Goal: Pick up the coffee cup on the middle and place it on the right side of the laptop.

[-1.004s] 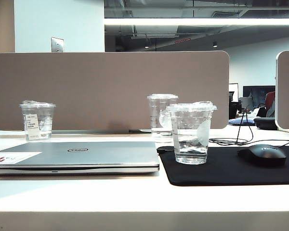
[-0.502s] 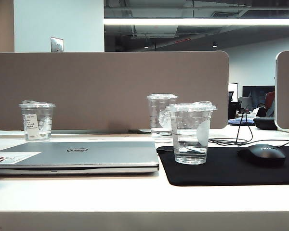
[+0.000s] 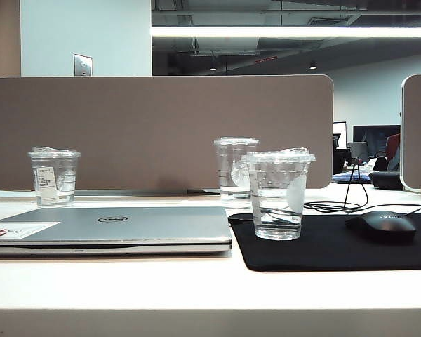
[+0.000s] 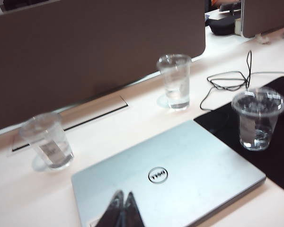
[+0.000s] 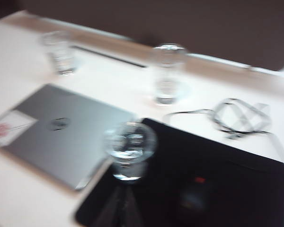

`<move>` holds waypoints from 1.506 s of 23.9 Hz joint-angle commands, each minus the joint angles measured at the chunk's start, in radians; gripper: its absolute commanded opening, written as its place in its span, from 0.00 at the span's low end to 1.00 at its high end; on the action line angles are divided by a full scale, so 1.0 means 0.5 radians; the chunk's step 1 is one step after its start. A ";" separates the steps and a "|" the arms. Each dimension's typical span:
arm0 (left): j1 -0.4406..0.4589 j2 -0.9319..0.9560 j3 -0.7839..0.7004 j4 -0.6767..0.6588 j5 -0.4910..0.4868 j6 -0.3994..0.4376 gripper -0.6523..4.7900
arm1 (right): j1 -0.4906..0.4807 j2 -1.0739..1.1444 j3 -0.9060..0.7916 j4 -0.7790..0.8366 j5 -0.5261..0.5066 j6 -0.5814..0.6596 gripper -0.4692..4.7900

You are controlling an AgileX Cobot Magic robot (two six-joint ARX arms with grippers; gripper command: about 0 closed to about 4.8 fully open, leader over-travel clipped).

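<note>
Both end effectors hang together and empty, left end effector (image 4: 120,204) short of the laptop (image 4: 173,177), right end effector (image 5: 125,205) near the coffee cup (image 3: 278,194), which could tip if bumped.

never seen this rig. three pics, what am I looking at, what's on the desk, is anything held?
It is a two-armed robot with a two-finger gripper on each arm. One picture comes from a fixed camera facing the desk; the other two from cameras on each wrist. On the white desk lie a closed silver-grey Dell laptop, a black mouse pad with a black mouse, and three clear plastic cups. The short lidded cup stands on the pad right of the laptop. The left gripper, in the air short of the laptop, is shut and empty. The right gripper is also shut and empty.
</note>
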 commanded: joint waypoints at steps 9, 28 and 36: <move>0.005 -0.260 -0.687 0.691 -0.216 -0.494 0.11 | -0.005 -0.694 -0.920 0.775 0.745 0.106 0.08; 0.005 -0.265 -1.179 0.972 -0.635 -0.482 0.11 | -0.005 -0.741 -1.647 1.516 0.745 0.143 0.08; 0.007 -0.264 -1.180 1.081 -0.811 -0.366 0.11 | -0.010 -0.932 -1.885 1.598 0.745 0.143 0.08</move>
